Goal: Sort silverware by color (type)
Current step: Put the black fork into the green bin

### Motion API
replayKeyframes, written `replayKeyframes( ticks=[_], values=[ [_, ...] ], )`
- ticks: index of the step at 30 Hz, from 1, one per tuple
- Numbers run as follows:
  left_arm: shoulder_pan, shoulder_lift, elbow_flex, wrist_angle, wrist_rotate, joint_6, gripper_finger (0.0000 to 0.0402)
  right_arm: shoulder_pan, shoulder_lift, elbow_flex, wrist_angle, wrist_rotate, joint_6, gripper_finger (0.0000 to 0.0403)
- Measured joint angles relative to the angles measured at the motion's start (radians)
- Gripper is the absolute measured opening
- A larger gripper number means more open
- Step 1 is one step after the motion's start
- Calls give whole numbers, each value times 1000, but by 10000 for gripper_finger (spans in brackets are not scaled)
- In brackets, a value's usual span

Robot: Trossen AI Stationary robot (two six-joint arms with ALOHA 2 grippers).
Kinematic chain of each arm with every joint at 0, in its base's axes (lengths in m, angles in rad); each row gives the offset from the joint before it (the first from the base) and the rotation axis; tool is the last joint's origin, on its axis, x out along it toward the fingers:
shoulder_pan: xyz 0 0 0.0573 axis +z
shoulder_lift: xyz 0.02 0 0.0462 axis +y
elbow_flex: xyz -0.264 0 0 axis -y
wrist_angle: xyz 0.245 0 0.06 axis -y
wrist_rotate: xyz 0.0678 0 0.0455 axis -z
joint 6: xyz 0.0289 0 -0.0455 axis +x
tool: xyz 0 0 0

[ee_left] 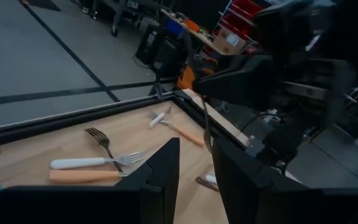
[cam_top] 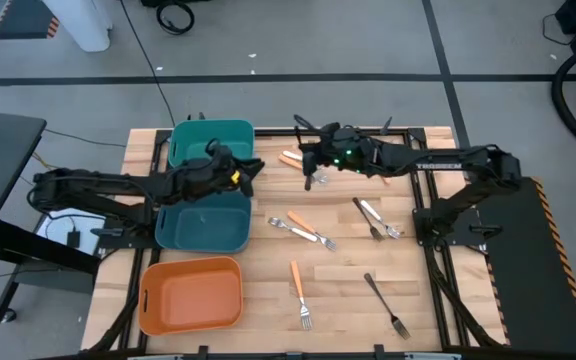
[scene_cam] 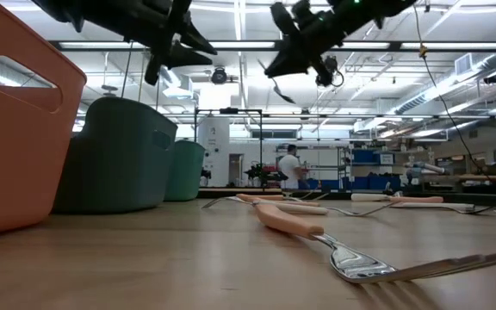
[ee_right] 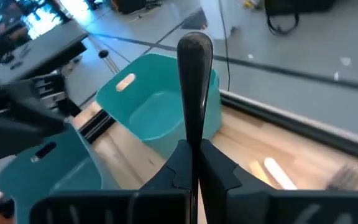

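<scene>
Two teal bins (cam_top: 208,190) and an orange bin (cam_top: 191,296) line the tabletop's (cam_top: 348,285) left side in the high view, loose forks (cam_top: 303,230) scattered to their right; the right wrist view shows the right gripper (ee_right: 191,163) clamped on a black utensil's handle (ee_right: 194,81), raised near the far teal bin. Opposite it, the left gripper (ee_left: 194,171) hangs over the bins, fingers parted and empty, while the low view adds a person (scene_cam: 291,166) far behind

We are seeing bare table (cam_top: 353,290) lying open between scattered forks (cam_top: 301,297). Three bins (cam_top: 206,222) are walling off the left side, and both arms are crowding the air above the far edge.
</scene>
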Motion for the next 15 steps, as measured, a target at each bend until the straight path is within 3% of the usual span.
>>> replayKeyframes(
  ticks=[5,15],
  values=[
    [52,0,-1,2,76,-53,103,42,89,79,38,-1,-122,15],
    [83,-2,-1,89,163,-84,103,87,206,142,118,-32,-158,15]
  ],
)
